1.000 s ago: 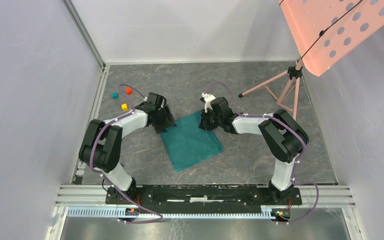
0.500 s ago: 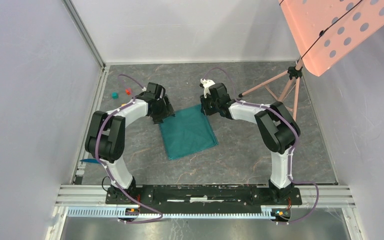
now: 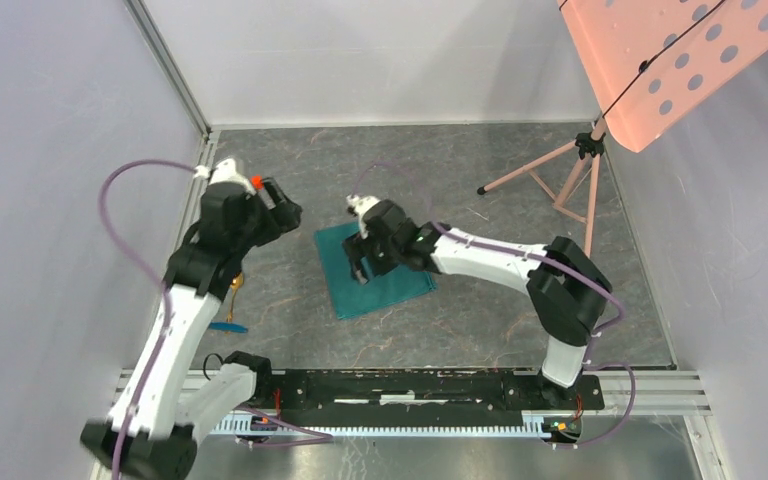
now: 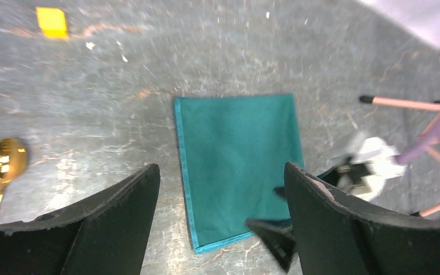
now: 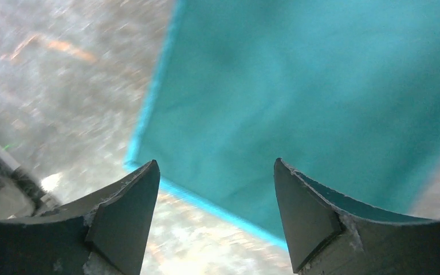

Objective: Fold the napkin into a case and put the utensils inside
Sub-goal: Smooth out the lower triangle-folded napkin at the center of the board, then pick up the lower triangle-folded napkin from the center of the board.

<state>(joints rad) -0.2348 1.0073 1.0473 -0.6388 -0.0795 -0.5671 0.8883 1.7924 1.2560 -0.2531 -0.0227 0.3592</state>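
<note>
The plain teal-green fabric napkin (image 3: pixel 400 285) lies flat as a folded rectangle on the grey marbled surface (image 3: pixel 480 310). It is directly beneath the right gripper (image 3: pixel 362 266), whose fingers stand apart over the cloth's edge, holding nothing. The left gripper (image 3: pixel 282 203) hangs high off the napkin's left side, fingers likewise spread and empty. To its left lies the small shiny gold metal spoon (image 4: pixel 3 160). The slim bright-blue utensil (image 3: pixel 228 326) lies nearer the arm bases. Both are apart from the napkin.

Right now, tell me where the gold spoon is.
In the left wrist view the gold spoon lies at the left edge, apart from the napkin to its right, with the yellow cube above it in the picture.
</note>
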